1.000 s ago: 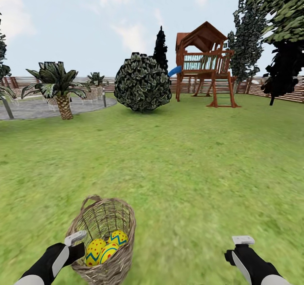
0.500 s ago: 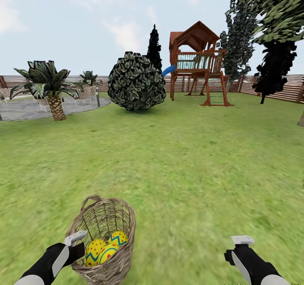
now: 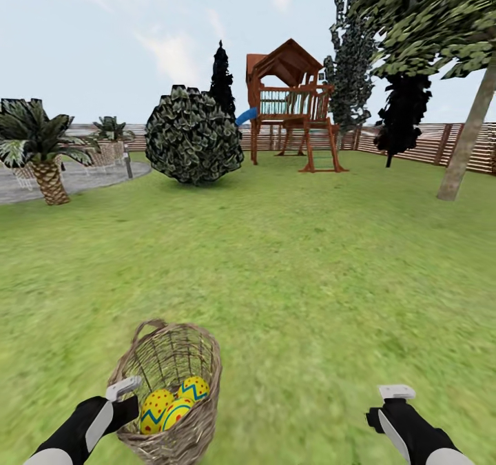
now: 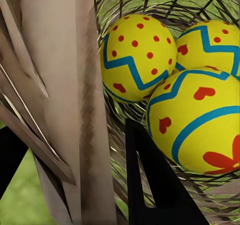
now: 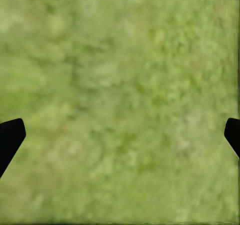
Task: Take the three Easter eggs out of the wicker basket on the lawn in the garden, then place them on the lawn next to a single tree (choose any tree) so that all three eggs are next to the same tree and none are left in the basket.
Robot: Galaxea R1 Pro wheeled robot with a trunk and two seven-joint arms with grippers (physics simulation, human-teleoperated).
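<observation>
The wicker basket [image 3: 171,389] hangs at the near left of the head view, tilted so that its mouth faces the camera, with a loop handle at its far rim. All three Easter eggs [image 3: 169,404] lie in its bottom, bunched together and touching: yellow shells with blue zigzag bands and red dots. In the left wrist view the same eggs [image 4: 190,95] press against the woven wall, two further in and one larger and nearer.

The left gripper [image 3: 124,395] pinches the basket's near left rim; in its wrist view one dark finger [image 4: 155,185] stands inside the basket beside the eggs and the thick rim strip [image 4: 65,100] runs between the fingers. The right gripper [image 3: 394,401] is at the near right, well apart from the basket, its fingers spread wide over bare lawn [image 5: 120,95].

The lawn [image 3: 296,258] stretches away to a slatted fence [image 3: 455,145]. At the far right stands a tree [image 3: 468,134] with a pale leaning trunk and bright green canopy. Far centre are a wooden playset [image 3: 293,107] with a blue slide and a round dark bush [image 3: 191,136]; a palm [image 3: 41,158] stands at the far left by a paved patch.
</observation>
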